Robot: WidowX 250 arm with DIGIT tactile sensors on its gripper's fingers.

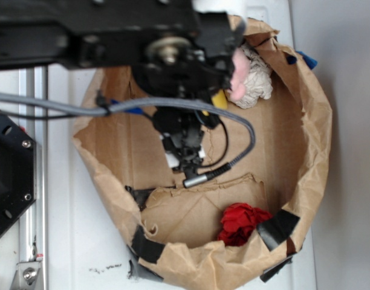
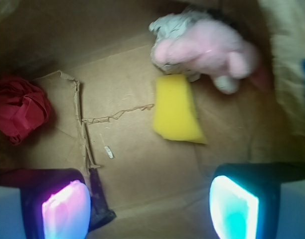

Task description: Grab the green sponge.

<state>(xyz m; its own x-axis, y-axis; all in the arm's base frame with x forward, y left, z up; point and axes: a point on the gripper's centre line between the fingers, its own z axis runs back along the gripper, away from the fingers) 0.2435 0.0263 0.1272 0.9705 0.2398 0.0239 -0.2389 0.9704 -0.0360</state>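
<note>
The green sponge [image 2: 176, 110] is a yellow foam wedge lying flat on the brown paper floor, its far end touching the pink plush toy. In the exterior view only a small yellow corner of the sponge [image 1: 219, 99] peeks out from under the arm. My gripper [image 2: 150, 206] hangs above the paper, nearer the camera than the sponge and apart from it. It is open, with nothing between its glowing pads [image 2: 66, 209]. In the exterior view the gripper [image 1: 184, 150] points down into the paper bag.
A pink and white plush toy [image 2: 205, 50] lies just beyond the sponge. A red cloth wad [image 2: 19, 109] sits at the left in the wrist view. Torn brown paper bag walls [image 1: 318, 127] ring the workspace, patched with black tape [image 1: 279, 226]. A grey cable [image 1: 233, 158] loops below the arm.
</note>
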